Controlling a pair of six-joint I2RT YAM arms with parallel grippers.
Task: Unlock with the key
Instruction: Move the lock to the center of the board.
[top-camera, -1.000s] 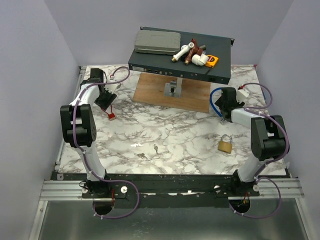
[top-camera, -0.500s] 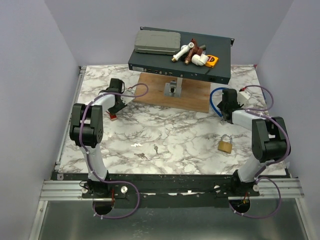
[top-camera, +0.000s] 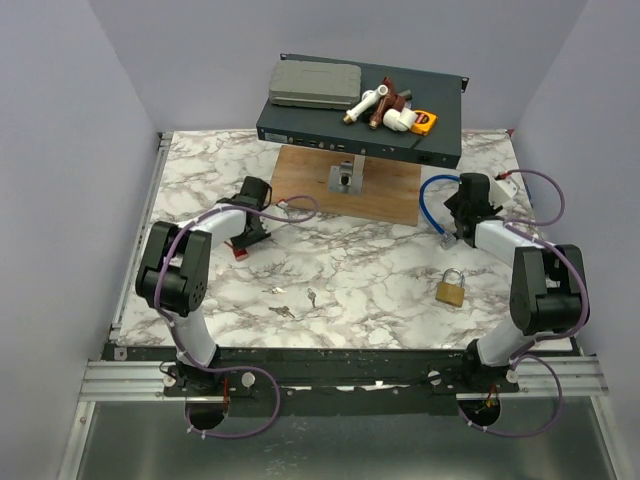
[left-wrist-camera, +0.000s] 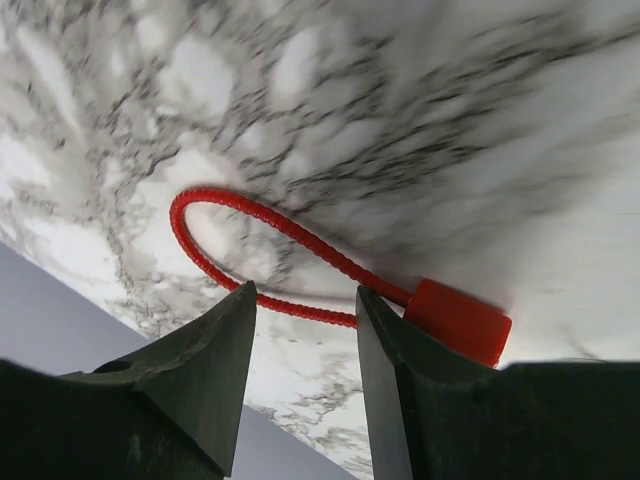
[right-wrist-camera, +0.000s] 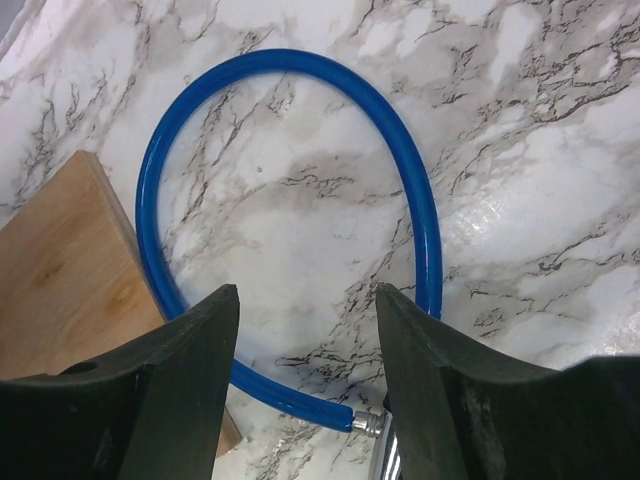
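As it lies flat, the padlock (top-camera: 450, 291) looks brass-bodied, silver-shackled

One padlock (top-camera: 450, 289), three keys (top-camera: 311, 297), one blue cable lock, one red cable lock.

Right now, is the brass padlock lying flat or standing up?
Lying flat: the padlock shows its broad face upward on the table.

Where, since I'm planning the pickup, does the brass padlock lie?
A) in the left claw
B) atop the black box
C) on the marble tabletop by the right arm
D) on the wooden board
C: the padlock lies on the marble tabletop beside the right arm.
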